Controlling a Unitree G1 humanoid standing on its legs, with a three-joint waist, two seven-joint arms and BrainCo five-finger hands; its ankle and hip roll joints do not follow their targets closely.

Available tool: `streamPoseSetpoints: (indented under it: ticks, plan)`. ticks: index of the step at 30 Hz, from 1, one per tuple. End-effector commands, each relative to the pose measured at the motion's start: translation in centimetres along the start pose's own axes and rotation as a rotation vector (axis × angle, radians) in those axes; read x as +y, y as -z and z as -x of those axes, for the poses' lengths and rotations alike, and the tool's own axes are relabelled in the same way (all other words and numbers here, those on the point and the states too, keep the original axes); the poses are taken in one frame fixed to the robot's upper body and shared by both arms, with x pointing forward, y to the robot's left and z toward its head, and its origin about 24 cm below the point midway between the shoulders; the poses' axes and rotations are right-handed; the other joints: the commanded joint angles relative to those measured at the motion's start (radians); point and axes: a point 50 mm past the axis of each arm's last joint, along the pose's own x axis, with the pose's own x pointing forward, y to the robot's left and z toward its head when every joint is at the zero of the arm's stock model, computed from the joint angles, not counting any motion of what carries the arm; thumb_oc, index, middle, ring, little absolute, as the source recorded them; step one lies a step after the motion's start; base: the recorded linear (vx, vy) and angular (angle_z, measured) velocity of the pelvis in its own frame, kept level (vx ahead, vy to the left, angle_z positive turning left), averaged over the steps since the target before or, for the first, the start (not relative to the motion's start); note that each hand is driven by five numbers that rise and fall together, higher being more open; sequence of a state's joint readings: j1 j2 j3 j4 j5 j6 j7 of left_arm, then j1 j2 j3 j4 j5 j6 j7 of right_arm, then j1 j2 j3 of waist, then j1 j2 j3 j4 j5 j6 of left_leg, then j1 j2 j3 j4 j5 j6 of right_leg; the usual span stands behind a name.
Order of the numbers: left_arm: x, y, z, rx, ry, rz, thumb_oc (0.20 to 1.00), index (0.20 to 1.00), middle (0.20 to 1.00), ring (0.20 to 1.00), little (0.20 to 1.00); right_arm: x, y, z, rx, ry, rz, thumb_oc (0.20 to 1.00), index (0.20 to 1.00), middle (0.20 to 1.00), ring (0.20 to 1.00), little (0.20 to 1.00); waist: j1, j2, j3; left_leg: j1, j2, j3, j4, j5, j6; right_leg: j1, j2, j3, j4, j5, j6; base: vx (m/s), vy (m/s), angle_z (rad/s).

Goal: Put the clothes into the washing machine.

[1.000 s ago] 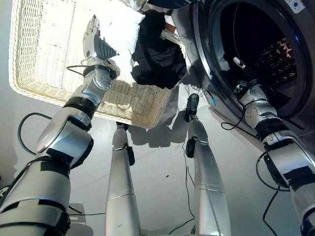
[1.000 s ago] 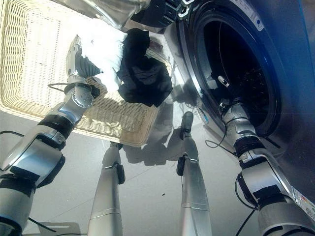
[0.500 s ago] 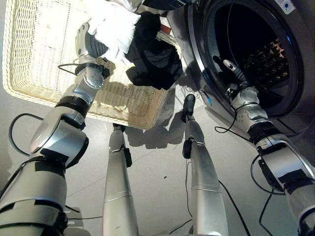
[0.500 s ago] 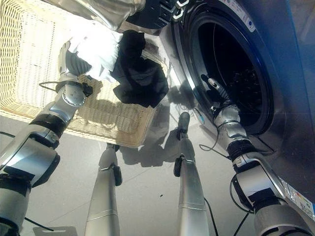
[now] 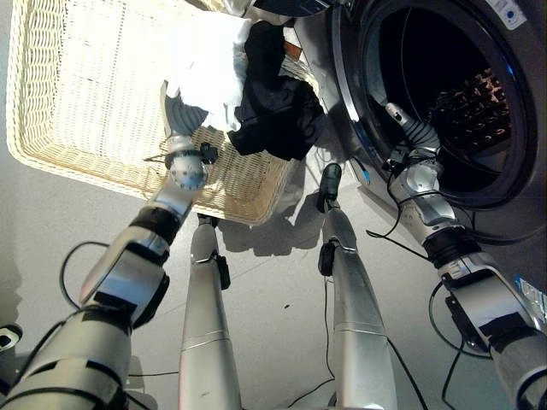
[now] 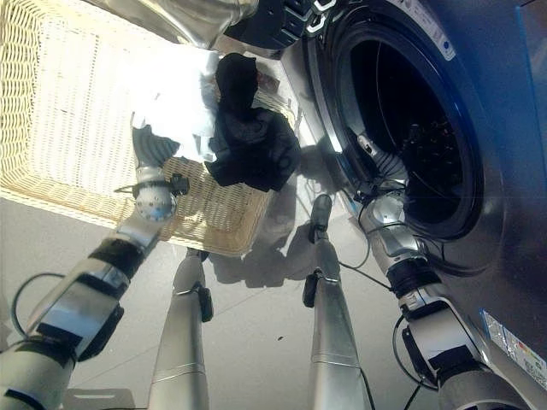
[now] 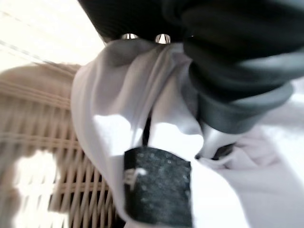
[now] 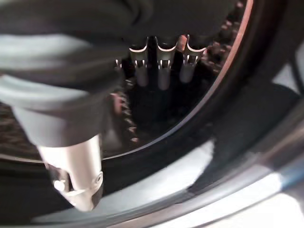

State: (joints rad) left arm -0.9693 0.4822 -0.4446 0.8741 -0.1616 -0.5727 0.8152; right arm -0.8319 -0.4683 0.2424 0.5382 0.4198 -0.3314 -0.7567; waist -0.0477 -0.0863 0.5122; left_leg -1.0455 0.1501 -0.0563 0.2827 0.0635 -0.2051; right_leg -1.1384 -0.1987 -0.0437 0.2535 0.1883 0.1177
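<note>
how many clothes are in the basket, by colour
white clothes: 1
black clothes: 1
total: 2, both in the wicker basket beside the washing machine; a crumpled pile may hide more

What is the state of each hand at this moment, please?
Left hand: fingers buried in the white garment in the wicker basket; whether it grips the garment cannot be told.
Right hand: open, fingers straight, holding nothing, at the washing machine drum opening.

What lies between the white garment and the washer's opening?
The black garment, draped over the basket rim beside the white garment, then the washer's door ring; seen in both eye views.
</note>
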Motion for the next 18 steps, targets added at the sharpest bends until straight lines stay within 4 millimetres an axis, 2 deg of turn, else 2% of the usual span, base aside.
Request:
streamPoseSetpoints:
  ticks: [1, 4, 6, 8, 11, 13, 18]
  plan:
    - [-0.2, -3.5, 0.6, -0.219, -0.088, 0.177, 0.2, 0.2, 0.2, 0.2, 0.2, -0.2, -3.2, 0.7, -0.217, 0.036, -0.026, 1.0, 1.0, 1.0, 1.0, 1.0, 0.017, 0.035, 0.008, -0.016, -0.1, -0.052, -0.022, 0.008, 0.089, -0.01, 0.049, -0.028, 0.056, 0.0, 0.077, 0.0, -0.038, 0.02]
    - [-0.9, -4.5, 2.3, -0.299, -0.077, 0.213, 0.2, 0.2, 0.2, 0.2, 0.2, 0.5, -4.7, 1.7, -0.325, -0.011, 0.002, 1.0, 1.0, 1.0, 1.0, 1.0, 0.028, 0.042, 0.008, -0.02, -0.105, -0.06, -0.021, 0.007, 0.096, -0.014, 0.042, -0.031, 0.061, 0.001, 0.08, 0.0, -0.035, 0.04]
    - [-1.2, -4.9, 2.8, -0.331, -0.069, 0.211, 0.2, 0.2, 0.2, 0.2, 0.2, 0.8, -5.0, 2.1, -0.344, -0.044, 0.002, 1.0, 1.0, 1.0, 1.0, 1.0, 0.03, 0.044, 0.008, -0.019, -0.106, -0.063, -0.021, 0.007, 0.098, -0.013, 0.04, -0.031, 0.063, 0.001, 0.08, 0.0, -0.01, 0.02]
    - [-1.6, -6.5, 3.7, -0.431, -0.031, 0.229, 0.2, 0.2, 0.2, 0.2, 0.2, 1.9, -6.0, 3.2, -0.383, -0.2, -0.006, 1.0, 1.0, 1.0, 1.0, 1.0, 0.037, 0.048, 0.008, -0.021, -0.11, -0.068, -0.014, 0.009, 0.102, -0.015, 0.032, -0.032, 0.073, 0.002, 0.081, 0.0, -0.025, 0.06]
    - [-1.8, -8.3, 4.1, -0.534, -0.003, 0.236, 0.2, 0.2, 0.2, 0.2, 0.2, 3.1, -6.3, 4.4, -0.355, -0.393, -0.055, 1.0, 1.0, 1.0, 1.0, 1.0, 0.042, 0.046, 0.008, -0.02, -0.113, -0.071, -0.007, 0.014, 0.105, -0.015, 0.026, -0.036, 0.082, 0.004, 0.081, 0.0, -0.027, 0.11]
    - [-1.8, -8.5, 4.1, -0.545, -0.001, 0.235, 0.2, 0.2, 0.2, 0.2, 0.2, 3.2, -6.3, 4.6, -0.346, -0.419, -0.066, 1.0, 1.0, 1.0, 1.0, 1.0, 0.043, 0.046, 0.008, -0.019, -0.113, -0.072, -0.006, 0.014, 0.105, -0.014, 0.025, -0.037, 0.084, 0.004, 0.081, 0.0, -0.021, 0.06]
    - [-1.9, -10.7, 4.4, -0.702, 0.058, 0.166, 0.2, 0.2, 0.2, 0.2, 0.2, 4.8, -6.2, 6.6, -0.181, -0.749, -0.247, 1.0, 1.0, 1.0, 1.0, 1.0, 0.047, 0.041, 0.008, -0.01, -0.117, -0.075, -0.002, 0.022, 0.105, -0.009, 0.011, -0.048, 0.093, 0.009, 0.083, 0.0, -0.027, 0.05]
